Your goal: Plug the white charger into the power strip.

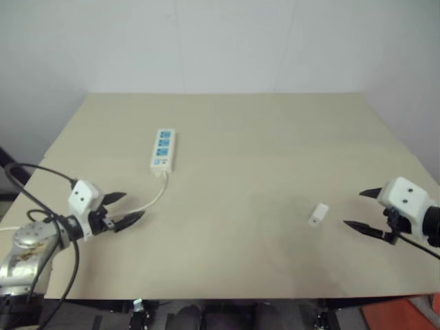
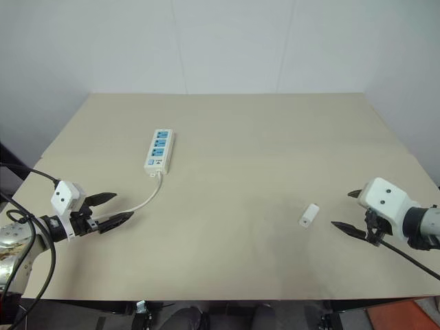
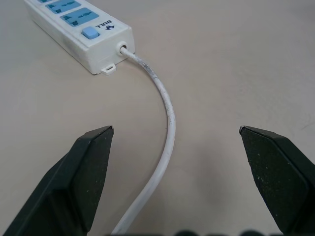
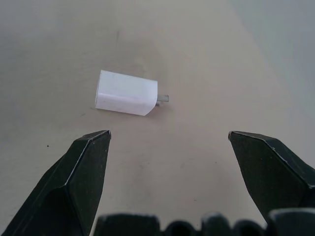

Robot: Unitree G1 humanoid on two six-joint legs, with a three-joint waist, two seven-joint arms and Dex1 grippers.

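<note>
The white charger (image 4: 126, 93) lies on its side on the beige table (image 1: 261, 151), just ahead of the right gripper (image 1: 361, 209), whose jaws stand wide apart and empty; the charger sits off-centre, nearer one finger, with its metal prongs (image 4: 163, 98) pointing toward the other. The power strip (image 1: 163, 149) lies flat, well apart from the charger, blue sockets facing up and its switch (image 3: 89, 33) at the cord end. Its white cord (image 3: 162, 128) runs between the wide-apart jaws of the left gripper (image 1: 126, 209), which holds nothing.
</note>
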